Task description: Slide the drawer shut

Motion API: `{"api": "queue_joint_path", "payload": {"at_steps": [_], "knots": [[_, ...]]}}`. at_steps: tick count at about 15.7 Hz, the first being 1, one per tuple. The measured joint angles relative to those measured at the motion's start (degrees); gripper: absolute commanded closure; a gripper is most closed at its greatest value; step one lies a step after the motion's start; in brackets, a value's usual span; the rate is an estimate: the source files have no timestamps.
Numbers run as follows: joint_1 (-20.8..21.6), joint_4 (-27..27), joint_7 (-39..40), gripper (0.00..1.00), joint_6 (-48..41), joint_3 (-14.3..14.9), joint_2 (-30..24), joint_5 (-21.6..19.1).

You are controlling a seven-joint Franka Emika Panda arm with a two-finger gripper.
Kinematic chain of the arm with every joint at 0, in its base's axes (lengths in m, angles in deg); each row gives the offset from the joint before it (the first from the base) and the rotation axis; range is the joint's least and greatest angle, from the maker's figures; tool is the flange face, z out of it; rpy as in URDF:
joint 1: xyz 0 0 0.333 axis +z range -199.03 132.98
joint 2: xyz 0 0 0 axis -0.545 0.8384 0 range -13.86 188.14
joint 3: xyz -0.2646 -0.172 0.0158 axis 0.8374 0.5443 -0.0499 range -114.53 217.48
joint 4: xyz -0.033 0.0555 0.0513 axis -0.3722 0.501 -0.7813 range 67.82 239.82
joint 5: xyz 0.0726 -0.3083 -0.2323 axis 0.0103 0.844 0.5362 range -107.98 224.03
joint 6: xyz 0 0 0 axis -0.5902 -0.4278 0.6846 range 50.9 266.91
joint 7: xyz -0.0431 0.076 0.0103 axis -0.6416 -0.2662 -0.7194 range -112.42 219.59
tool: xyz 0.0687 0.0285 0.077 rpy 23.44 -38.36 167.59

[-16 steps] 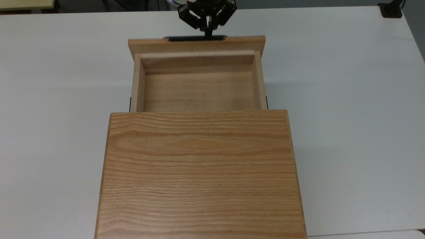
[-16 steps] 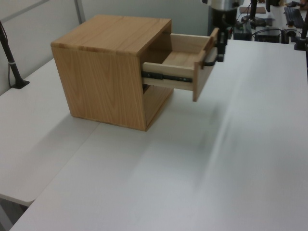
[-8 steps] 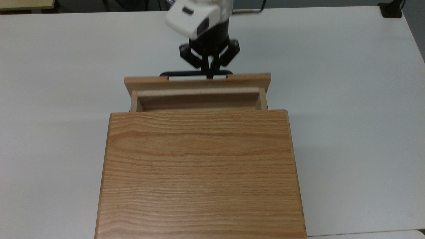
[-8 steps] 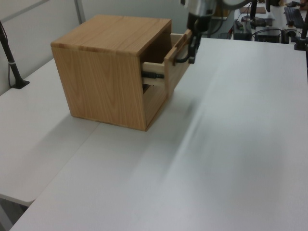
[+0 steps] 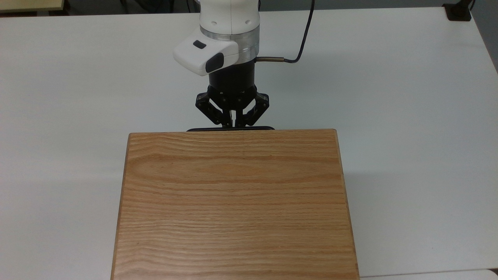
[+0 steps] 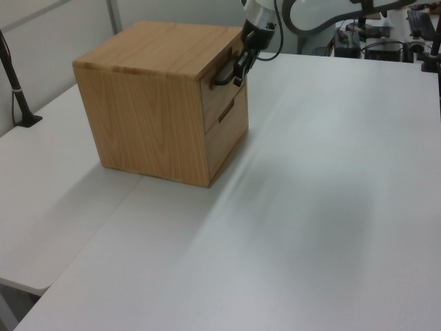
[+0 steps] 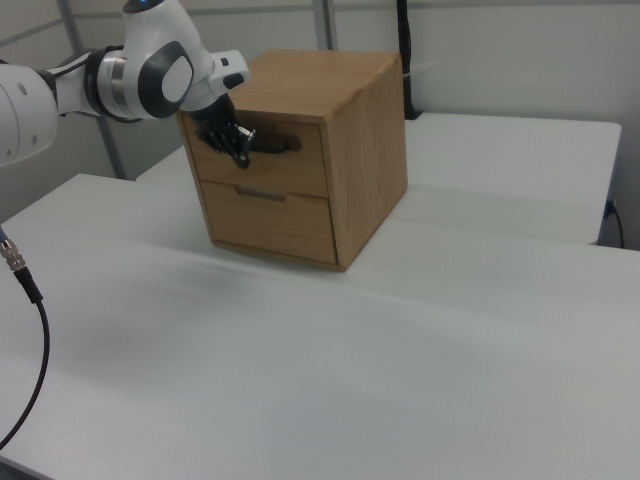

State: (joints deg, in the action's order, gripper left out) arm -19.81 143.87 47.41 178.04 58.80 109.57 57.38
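The drawer [image 7: 268, 150] now sits flush in the top slot of the oak cabinet [image 5: 235, 202], on the white table [image 5: 408, 116]. A sec. ago it stuck out far toward the arm, its pale side walls and bare floor on show in the top view; half a sec. ago it was still nearly half as far out. In the top view now, nothing of the box is left past the cabinet's edge but the thin black handle [image 5: 230, 128].

The gripper [image 5: 232, 121] has come in w/ the drawer. In the top view it was at the upper edge of the picture a sec. ago; now it hangs right at the cabinet's front edge, black fingers [image 5: 225, 116] drawn close together, pressed against the handle near its middle. The white wrist [image 5: 218, 46] and its black cable [image 5: 299, 42] reach in from the top view's upper side.

In the left view the gripper [image 6: 241, 67] presses at the handle [image 6: 224, 74] on the cabinet's upper front, where earlier the drawer front stood well out over the table. In the right view the gripper [image 7: 238, 148] meets the handle [image 7: 275, 143] at the right view's left part of the upper front; a second drawer [image 7: 272, 222] below is also shut, its front level w/ the one above.
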Motion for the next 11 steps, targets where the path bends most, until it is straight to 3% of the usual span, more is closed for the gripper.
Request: {"api": "queue_joint_path", "payload": {"at_steps": [3, 5, 7, 8, 9, 10, 11], "knots": [[-0.14, -0.04, -0.09, 0.92, 0.44, 0.0, 0.09, 0.0], [-0.32, -0.17, -0.09, 0.82, -1.29, 0.14, -0.24, 0.01], [-1.62, -0.82, 1.19, 0.72, -9.01, 0.54, -2.3, 0.07], [-2.68, -0.9, 2.73, 0.61, -14.16, 0.6, -4.18, 0.07], [-3.68, -0.66, 4.03, 0.22, -18.38, 0.65, -6.27, 0.07], [-4.67, 0.15, 5.05, 0.0, -21.64, 0.67, -8.64, 0.07], [-5.51, 1.76, 5.66, 0.0, -24.23, 0.71, -11.32, 0.07]]}}
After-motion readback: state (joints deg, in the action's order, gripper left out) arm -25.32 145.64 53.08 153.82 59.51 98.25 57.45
